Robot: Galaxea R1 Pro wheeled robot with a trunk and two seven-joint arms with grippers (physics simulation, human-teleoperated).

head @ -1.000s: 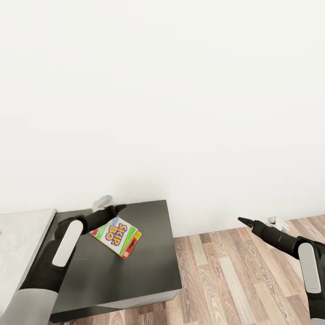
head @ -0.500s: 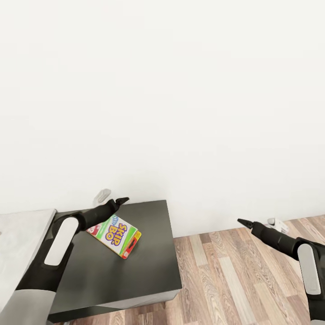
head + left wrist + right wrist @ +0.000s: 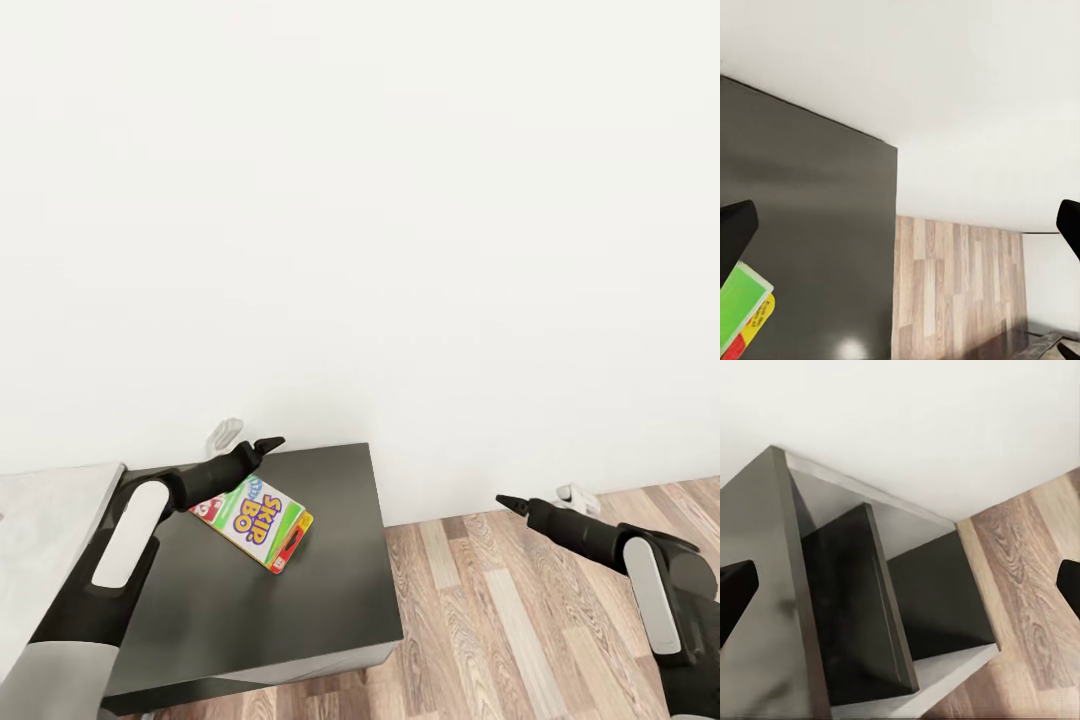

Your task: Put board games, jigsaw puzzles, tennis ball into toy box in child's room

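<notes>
- White wall and wood-plank floor surround our dark grey cabinet worktop.
- Flat yellow-green-red "Skip-Bo" game box lies on it, under our left hand, which is spread wide, holding nothing.
- Right hand: over floor, also wide open, empty.
- Risk, we judge: a shallow pinch could skid the box off the edge.

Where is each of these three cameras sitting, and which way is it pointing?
Head view: on the robot's head, looking forward and down at the Skip-Bo box on the dark cabinet, both arms showing.
Left wrist view: near the left gripper, over the cabinet top; its fingertips frame the picture.
Right wrist view: near the right gripper, facing the cabinet's open side.
Shared: the cabinet and wood floor.
</notes>
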